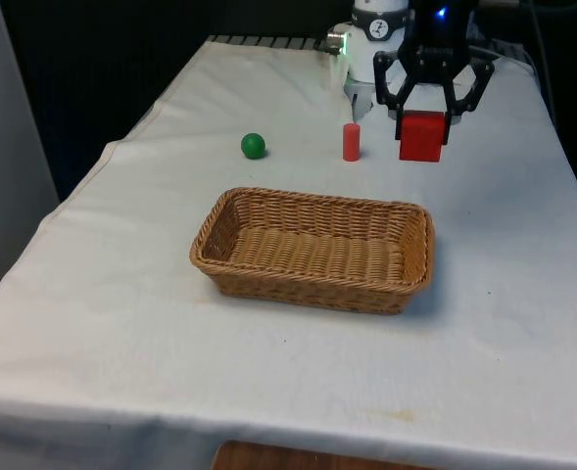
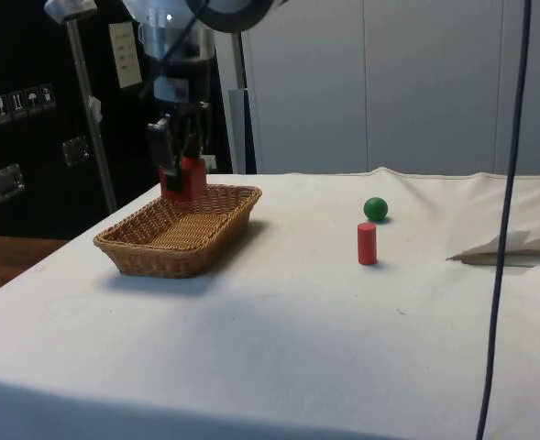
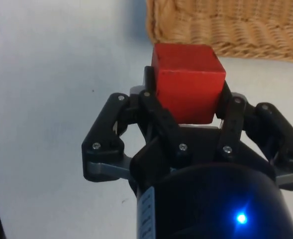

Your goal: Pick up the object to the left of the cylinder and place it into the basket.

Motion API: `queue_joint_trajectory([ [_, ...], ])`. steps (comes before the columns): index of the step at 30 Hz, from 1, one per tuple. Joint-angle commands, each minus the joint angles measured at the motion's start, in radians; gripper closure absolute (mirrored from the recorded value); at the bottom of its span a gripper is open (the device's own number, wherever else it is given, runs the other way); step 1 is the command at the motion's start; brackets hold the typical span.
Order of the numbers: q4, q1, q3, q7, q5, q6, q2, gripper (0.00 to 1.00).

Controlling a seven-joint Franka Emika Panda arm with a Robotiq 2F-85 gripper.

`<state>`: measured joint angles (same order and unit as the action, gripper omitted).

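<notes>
My gripper [image 1: 424, 130] is shut on a red cube [image 1: 422, 136], held in the air above the table, to the front view's right of the red cylinder [image 1: 351, 142]. In the side view the red cube [image 2: 186, 178] hangs in front of the far rim of the wicker basket [image 2: 179, 230], clamped in my gripper [image 2: 183, 168]. The wrist view shows the red cube [image 3: 187, 81] between the black fingers [image 3: 153, 102], with the basket's rim [image 3: 226, 27] just ahead. A green ball [image 1: 253, 146] lies on the cloth at the front view's left of the cylinder. The basket [image 1: 317, 248] holds nothing.
The red cylinder [image 2: 367, 244] and the green ball [image 2: 375, 209] stand apart on the white cloth in the side view. A cable [image 2: 506, 220] hangs down at that view's right. The table edges fall away on both sides.
</notes>
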<state>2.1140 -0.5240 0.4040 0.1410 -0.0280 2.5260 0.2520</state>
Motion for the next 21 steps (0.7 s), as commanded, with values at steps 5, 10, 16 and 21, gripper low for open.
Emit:
queue_joint_trajectory([
  [5, -0.047, 0.014, 0.006, -0.051, -0.050, -0.011, 0.032, 0.88],
  [10, -0.083, 0.008, 0.033, -0.073, -0.069, -0.005, 0.066, 0.88],
  [16, -0.155, 0.032, 0.048, -0.152, -0.147, -0.010, 0.131, 0.88],
  [21, -0.182, 0.038, 0.064, -0.190, -0.184, -0.005, 0.167, 0.88],
])
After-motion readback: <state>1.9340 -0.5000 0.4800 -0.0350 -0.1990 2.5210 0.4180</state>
